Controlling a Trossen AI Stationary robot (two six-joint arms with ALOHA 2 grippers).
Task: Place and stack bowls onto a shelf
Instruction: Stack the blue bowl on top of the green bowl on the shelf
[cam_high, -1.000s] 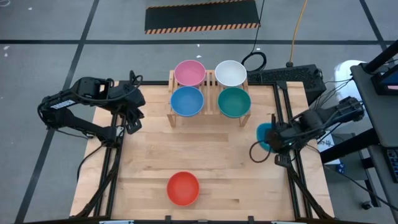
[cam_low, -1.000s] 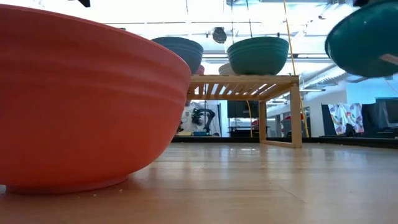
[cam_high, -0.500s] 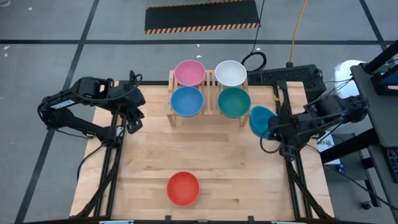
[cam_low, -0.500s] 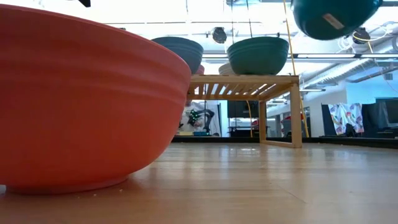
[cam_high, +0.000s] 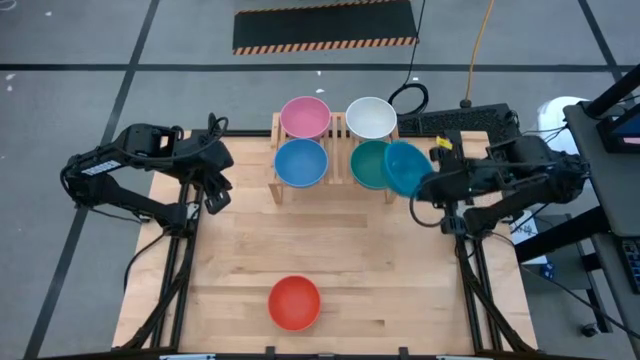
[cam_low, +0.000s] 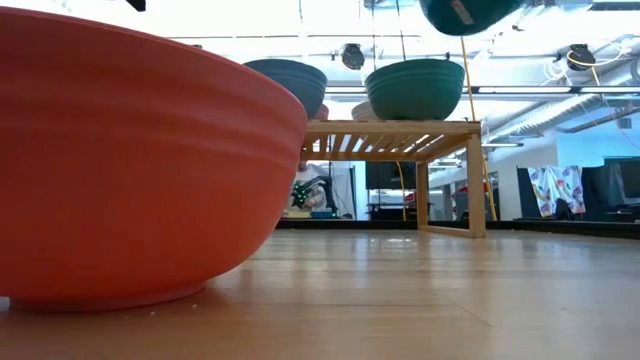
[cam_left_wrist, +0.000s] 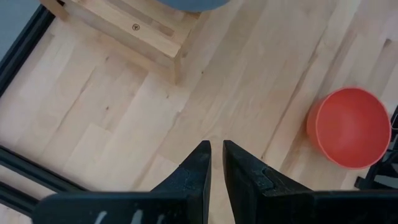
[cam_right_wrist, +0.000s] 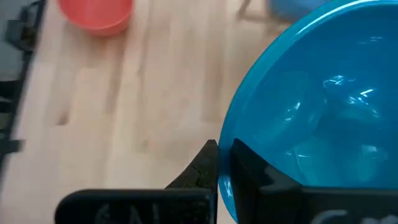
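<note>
right gripper (cam_high: 425, 185) clamps teal-blue bowl (cam_high: 405, 167) by rim, tilted, above green bowl (cam_high: 373, 164) on shelf (cam_high: 339, 150) | left gripper (cam_high: 213, 193) slightly open, empty, 9 o'clock of shelf | red bowl (cam_high: 295, 302) 6 o'clock

Light wooden tabletop (cam_high: 330, 255) framed by black rails (cam_high: 182, 262). Beyond it, grey floor, a black mat with yellow-black hazard stripes (cam_high: 325, 27), an orange cable (cam_high: 478, 45), a coiled black cable (cam_high: 408, 98). Patterned cloth (cam_low: 555, 190) hanging in the room behind.
</note>
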